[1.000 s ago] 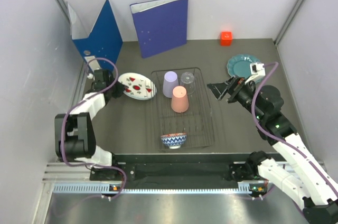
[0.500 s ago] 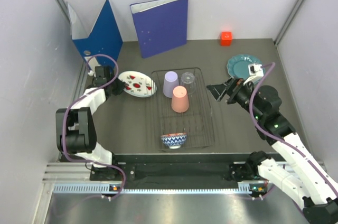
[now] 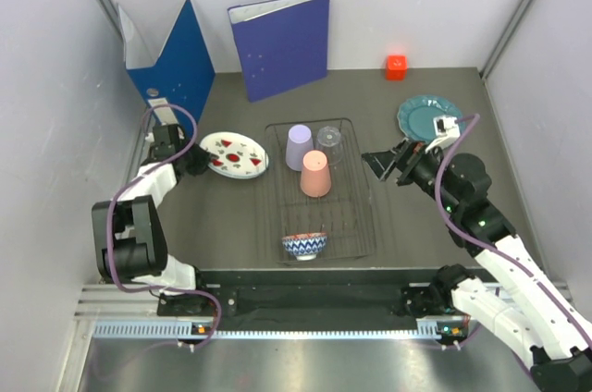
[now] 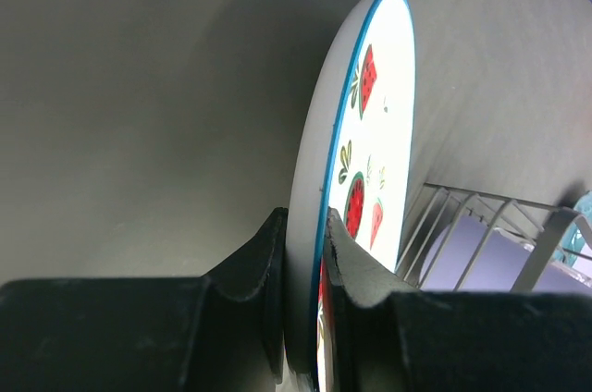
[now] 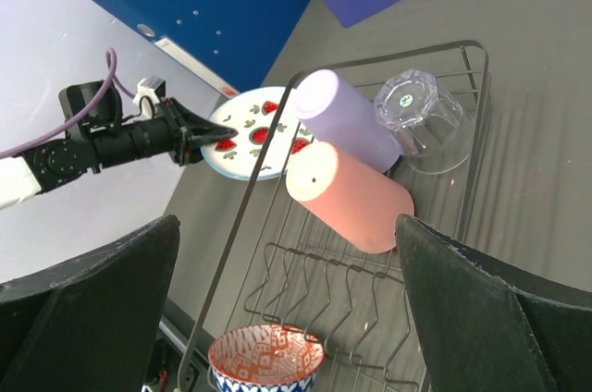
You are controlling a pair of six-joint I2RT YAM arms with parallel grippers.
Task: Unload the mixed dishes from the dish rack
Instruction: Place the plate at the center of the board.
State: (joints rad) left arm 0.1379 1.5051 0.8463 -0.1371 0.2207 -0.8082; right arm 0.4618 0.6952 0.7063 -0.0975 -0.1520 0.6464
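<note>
**1. Left arm.** The left fingers [image 4: 356, 272] are clamped on the rim of the round white plate with red wedge marks and a blue edge [image 4: 379, 115], one finger on each face. In the top view the grip sits on the plate's left edge. The plate is outside the rack, just beside its left side. Contact betw. plate and the dark grey desk [image 3: 231, 216] cannot be told.

**2. Right arm.** The right fingers [image 5: 83, 309] are spread wide apart and grip nothing. They hang just right of the rack's far half, pointing toward it.

**3. Rack.** The rectangular black thin-wire dish rack [image 3: 347, 216] lies at desk centre, long axis running near to far. Contents:
- Lavender plastic cup [image 3: 298, 146]: far left corner, closed base toward the top cam.
- Clear glass tumbler [image 3: 329, 142]: far end, just right of the lavender cup, base up.
- Pink plastic cup [image 3: 315, 175]: just nearer than those two, base up.
- Small blue-white patterned bowl with reddish inside [image 3: 304, 245]: upright at the near end, well apart from the cups.

**4. Off rack.** The teal scalloped plate [image 3: 425, 116] lies flat on the desk, right of the rack and beyond the right wrist.

**5. Misc.** Two blue binders [image 3: 282, 41] stand at the rear wall; a small red cube [image 3: 396, 66] sits at rear right.
</note>
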